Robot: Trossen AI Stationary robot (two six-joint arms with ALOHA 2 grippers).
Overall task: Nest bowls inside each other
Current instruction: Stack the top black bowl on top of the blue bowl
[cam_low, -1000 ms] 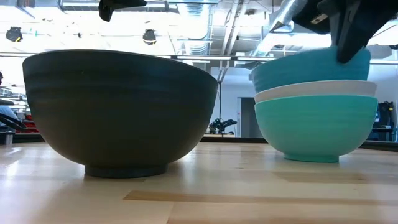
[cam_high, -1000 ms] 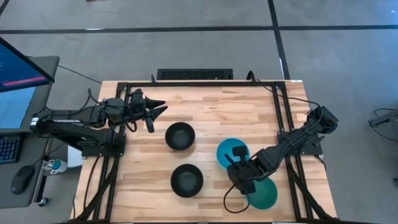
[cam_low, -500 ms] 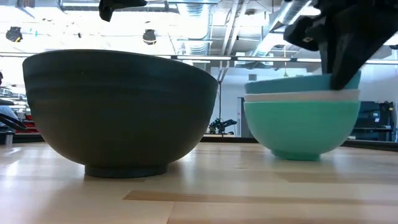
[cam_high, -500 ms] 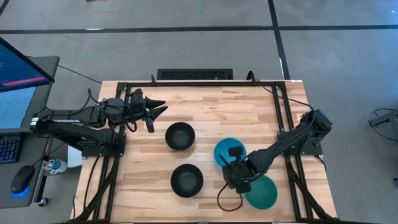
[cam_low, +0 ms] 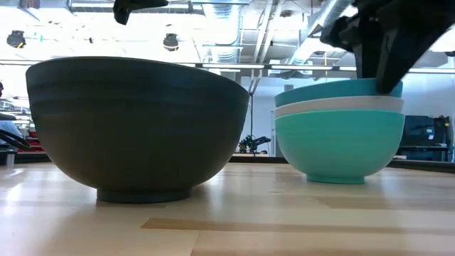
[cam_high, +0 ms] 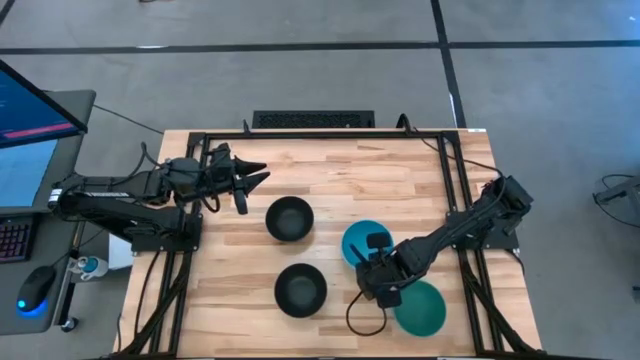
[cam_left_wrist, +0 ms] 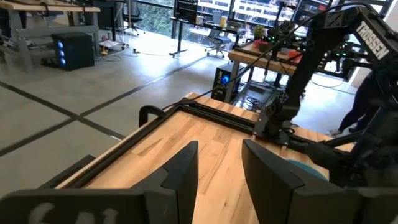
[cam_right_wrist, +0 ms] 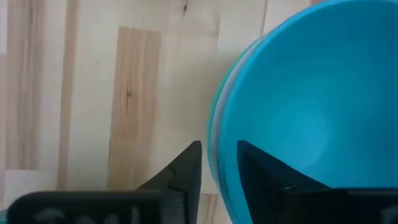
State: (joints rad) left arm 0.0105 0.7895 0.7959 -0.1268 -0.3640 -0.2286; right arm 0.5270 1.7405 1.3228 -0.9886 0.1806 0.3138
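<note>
Wood table (cam_high: 330,180), monitor (cam_high: 35,105) + mouse (cam_high: 35,290) beside it, grey floor.

Getting even, bright overhead light across the tabletop (cam_high: 330,190) in the high view, casting only soft shadows under the arms. Blowing out to white glare at the ceiling lamps in the low view, silhouetting the near black bowl (cam_low: 135,128). Blurring softly at the bright blue bowl (cam_right_wrist: 311,99) close to the right wrist lens.
</note>
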